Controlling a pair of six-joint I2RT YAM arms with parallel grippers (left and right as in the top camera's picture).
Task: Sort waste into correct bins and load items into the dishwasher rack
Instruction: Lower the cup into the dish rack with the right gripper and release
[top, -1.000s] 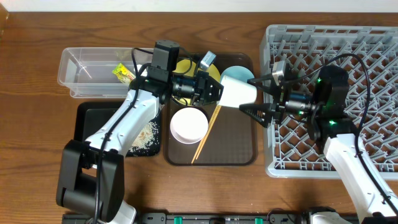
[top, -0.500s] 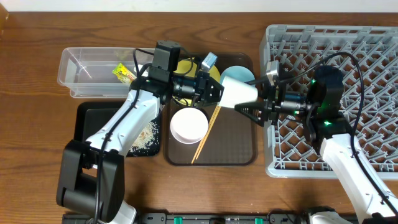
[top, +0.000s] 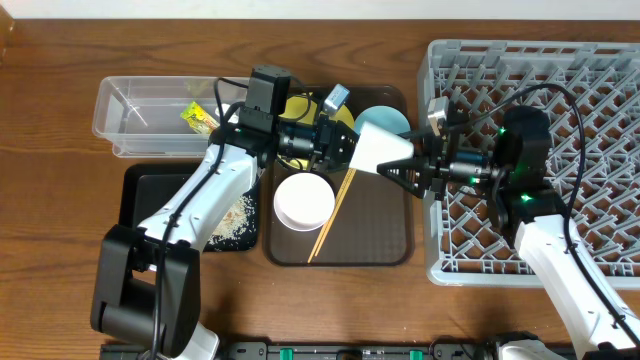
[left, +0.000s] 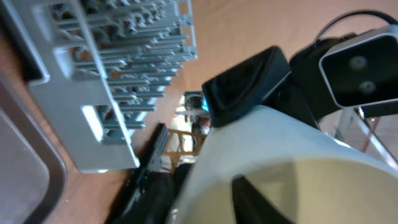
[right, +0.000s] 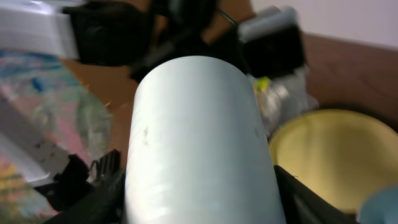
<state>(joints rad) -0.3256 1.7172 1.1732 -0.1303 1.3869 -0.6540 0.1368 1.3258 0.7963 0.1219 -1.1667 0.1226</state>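
Left fingers: I see my left fingers (left: 252, 198) clamped on the rim of the white cup (top: 380, 150), one finger inside the mouth and the other outside it.
Cup: it lies on its side in the air, mouth to the left and closed end to the right, held between my two arms.
Right fingers: my right fingers (right: 102, 186) straddle the closed end of the cup, one on each side and right against its wall. I cannot tell whether they are pressing it or only flanking it.
Cup position: it is above the far right part of the brown tray (top: 385, 245), just left of the rack (top: 560, 80).
Blue bowl (top: 388, 118): on the brown tray, just beyond the cup.
White bowl (top: 302, 200): on the brown tray, near and left of the cup.
Chopsticks (top: 333, 215): they slant across the brown tray just right of the white bowl.
Yellow plate (top: 296, 107): at the far left of the brown tray, mostly hidden under my left arm.
Clear container (top: 140, 125): far left on the wooden surface (top: 50, 200), with the wrapper (top: 198, 117) inside.
Black tray (top: 140, 205): on the near side of the clear container, with rice (top: 237, 218) along its right side.
In the way: my left arm crosses over the right end of the clear container and the middle of the black tray.
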